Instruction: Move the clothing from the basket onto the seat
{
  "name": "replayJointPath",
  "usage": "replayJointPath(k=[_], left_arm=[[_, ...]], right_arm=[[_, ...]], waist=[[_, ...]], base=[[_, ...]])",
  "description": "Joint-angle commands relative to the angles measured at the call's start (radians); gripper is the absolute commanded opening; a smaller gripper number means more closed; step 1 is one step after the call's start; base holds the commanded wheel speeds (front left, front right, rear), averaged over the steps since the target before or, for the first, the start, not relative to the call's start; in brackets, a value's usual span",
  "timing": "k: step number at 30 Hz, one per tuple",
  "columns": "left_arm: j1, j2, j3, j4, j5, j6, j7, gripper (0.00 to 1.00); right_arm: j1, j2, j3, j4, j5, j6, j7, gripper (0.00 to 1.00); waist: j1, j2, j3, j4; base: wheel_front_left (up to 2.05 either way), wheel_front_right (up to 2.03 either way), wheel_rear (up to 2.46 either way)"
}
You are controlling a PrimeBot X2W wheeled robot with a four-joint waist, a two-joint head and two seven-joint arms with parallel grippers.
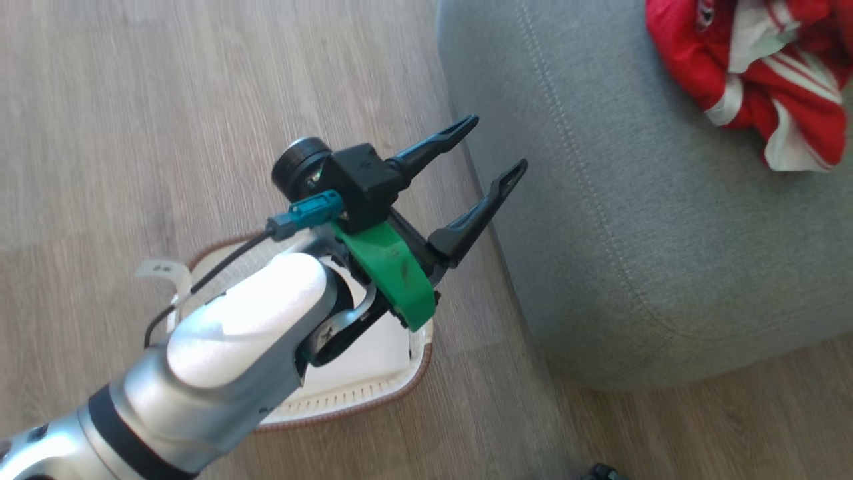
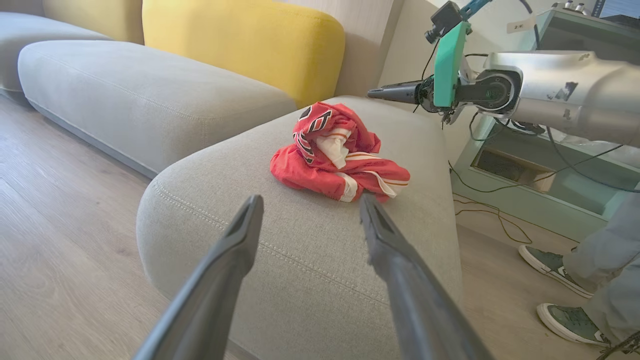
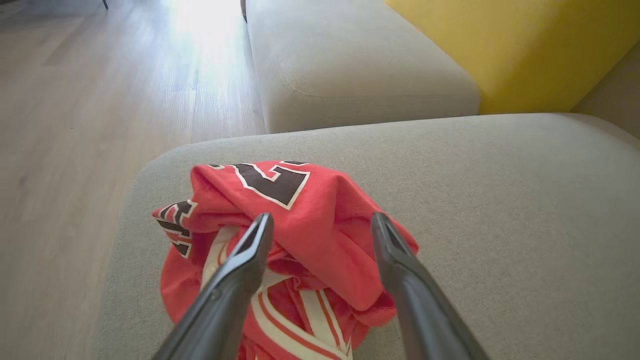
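- Your right gripper (image 3: 322,217) is the one that matters here. The clothing (image 3: 300,210) sits straight ahead of it and a bit below, with the red heap showing between its two fingers, which are spread apart and hold nothing.
- From the left wrist view, that gripper hangs above the far side of the heap. I can't tell whether it's touching the fabric.
- Your left gripper (image 1: 496,143) is also spread and empty. It's up over the basket (image 1: 413,380), just beside the near edge of the seat (image 1: 633,200), so the heap lies well across the cushion from it. The right arm is clearly nearer.
- Don't expect a long axis on the heap. It's a crumpled ball, slightly wider than deep as the left wrist sees it.
- Count: one heap, all of it on the seat. It has a numbered jersey on top and a striped piece underneath, and I can't say whether more garments are in there.
- Also one basket and at least two seats, with two shoes (image 2: 550,265) of a person off to the side.
- The bit of basket floor you can see past the forearm looks bare white, but the rest is hidden. I'd guess you're about done, though check it.
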Motion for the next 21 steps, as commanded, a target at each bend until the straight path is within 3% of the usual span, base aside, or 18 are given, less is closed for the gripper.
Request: replayJointPath(k=[1, 13, 21], left_arm=[[-0.008, 0.011, 0.043, -0.021, -0.007, 0.008, -0.013, 1.0], [0.08, 0.021, 0.075, 0.011, -0.051, 0.053, -0.07, 1.0], [0.128, 0.04, 0.11, 0.035, -0.078, 0.082, -0.099, 1.0]], right_arm=[[0.031, -0.041, 0.014, -0.051, 0.015, 0.007, -0.014, 1.0], [0.205, -0.09, -0.036, -0.268, 0.078, 0.007, -0.122, 1.0], [0.346, -0.058, -0.125, -0.397, 0.049, 0.007, -0.139, 1.0]], waist=[[0.0, 0.0, -0.043, -0.005], [0.0, 0.0, -0.193, 0.042], [0.0, 0.0, -0.264, 0.092]], base=[[0.0, 0.0, 0.0], [0.0, 0.0, 0.0], [0.0, 0.0, 0.0]])
